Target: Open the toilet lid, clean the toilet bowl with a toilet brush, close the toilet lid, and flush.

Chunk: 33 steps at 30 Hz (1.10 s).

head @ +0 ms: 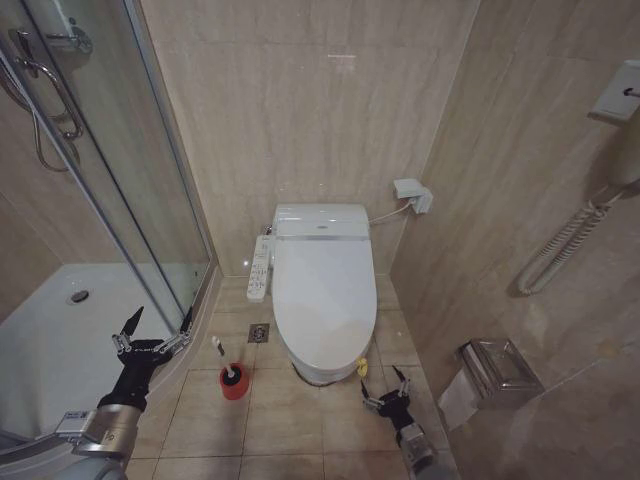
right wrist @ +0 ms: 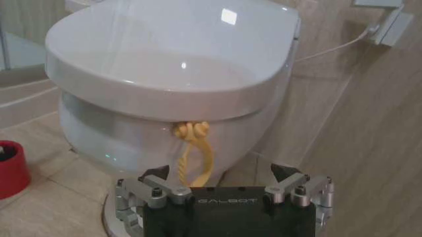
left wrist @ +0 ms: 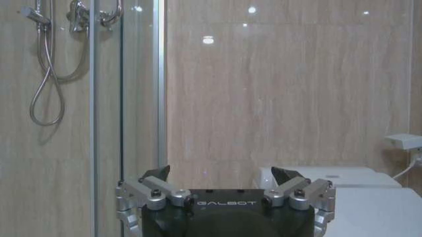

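Note:
The toilet lid (head: 322, 290) lies shut on the white toilet bowl (head: 318, 373), glossy and smooth. A yellow tie (right wrist: 191, 148) hangs from the seat's front edge. The toilet brush (head: 222, 358) stands in its red cup (head: 233, 384) on the floor to the left of the bowl. My left gripper (head: 157, 325) hovers open beside the shower's edge, left of the brush, holding nothing. My right gripper (head: 384, 384) is open low at the bowl's front right. In the right wrist view the right gripper (right wrist: 218, 174) faces the tie and the lid (right wrist: 178, 44), and the cup (right wrist: 12, 168) shows too.
A glass shower enclosure (head: 150, 200) with a white tray (head: 60, 330) fills the left. A button panel (head: 259, 268) runs along the bowl's left side, with a floor drain (head: 259, 333) below it. A paper holder (head: 495, 368) and a coiled cord (head: 560, 250) hang on the right wall.

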Motion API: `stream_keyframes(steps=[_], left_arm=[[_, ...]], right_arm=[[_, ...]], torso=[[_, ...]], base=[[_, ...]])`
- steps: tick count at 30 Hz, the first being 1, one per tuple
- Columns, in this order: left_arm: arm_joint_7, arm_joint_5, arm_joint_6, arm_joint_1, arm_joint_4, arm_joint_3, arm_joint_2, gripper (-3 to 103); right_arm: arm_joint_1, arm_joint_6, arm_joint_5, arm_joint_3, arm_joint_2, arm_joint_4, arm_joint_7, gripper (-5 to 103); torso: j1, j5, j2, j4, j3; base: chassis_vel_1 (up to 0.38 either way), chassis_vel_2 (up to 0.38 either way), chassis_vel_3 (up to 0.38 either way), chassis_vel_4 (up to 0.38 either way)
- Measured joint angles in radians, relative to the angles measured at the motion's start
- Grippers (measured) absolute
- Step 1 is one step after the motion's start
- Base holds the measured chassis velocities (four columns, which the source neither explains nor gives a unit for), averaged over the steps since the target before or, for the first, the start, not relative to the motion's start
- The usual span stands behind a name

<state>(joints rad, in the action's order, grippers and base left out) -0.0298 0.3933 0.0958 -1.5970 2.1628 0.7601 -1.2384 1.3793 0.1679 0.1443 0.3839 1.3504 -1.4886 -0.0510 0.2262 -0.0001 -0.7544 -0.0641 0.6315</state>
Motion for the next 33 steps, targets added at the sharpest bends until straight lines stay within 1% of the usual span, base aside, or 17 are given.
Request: stream_keyframes(steps=[13, 24, 33], left_arm=[[0.0, 0.0, 0.0, 0.0, 0.0, 0.0, 0.0, 100], [0.0, 0.0, 0.0, 0.0, 0.0, 0.0, 0.0, 100], [0.0, 0.0, 0.0, 0.0, 0.0, 0.0, 0.0, 100]], right_arm=[[-0.097, 0.003, -0.026, 0.001, 0.011, 0.09, -0.01, 100], [-0.078, 0.006, -0.017, -0.017, -0.002, 0.08, -0.002, 100], [-0.104, 0.021, -0.01, -0.021, 0.027, 0.102, -0.013, 100]], torso=[[0.0, 0.0, 0.0, 0.0, 0.0], [0.0, 0.0, 0.0, -0.0001, 0.0], [0.0, 0.0002, 0.0, 0.0001, 0.0]], base=[[0.0, 0.0, 0.0, 0.0], [0.0, 0.0, 0.0, 0.0], [0.0, 0.0, 0.0, 0.0]])
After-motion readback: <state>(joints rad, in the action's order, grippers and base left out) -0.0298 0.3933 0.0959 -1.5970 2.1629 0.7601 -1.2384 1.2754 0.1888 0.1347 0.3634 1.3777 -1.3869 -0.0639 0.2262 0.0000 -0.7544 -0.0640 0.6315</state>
